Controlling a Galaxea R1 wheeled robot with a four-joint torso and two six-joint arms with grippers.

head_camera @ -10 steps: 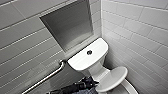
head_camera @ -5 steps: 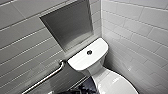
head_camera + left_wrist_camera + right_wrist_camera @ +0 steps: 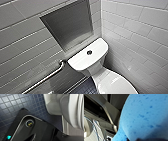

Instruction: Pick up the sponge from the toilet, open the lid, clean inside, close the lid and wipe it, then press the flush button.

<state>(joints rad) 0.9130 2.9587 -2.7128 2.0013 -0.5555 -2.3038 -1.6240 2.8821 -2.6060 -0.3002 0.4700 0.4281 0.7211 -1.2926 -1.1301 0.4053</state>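
The sponge (image 3: 144, 115) clamped in my right hand is now for wiping the toilet's shut lid (image 3: 115, 84), I judge; my left hand's state I cannot tell.

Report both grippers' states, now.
Left gripper: cannot be told.
Right gripper: closed, holding the sponge.

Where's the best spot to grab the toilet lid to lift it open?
Grip the lid by its rim at the end away from the tank, coming from the front. It lies shut and flat, probably hinged at the tank, so only that thin free edge gives the fingers purchase.
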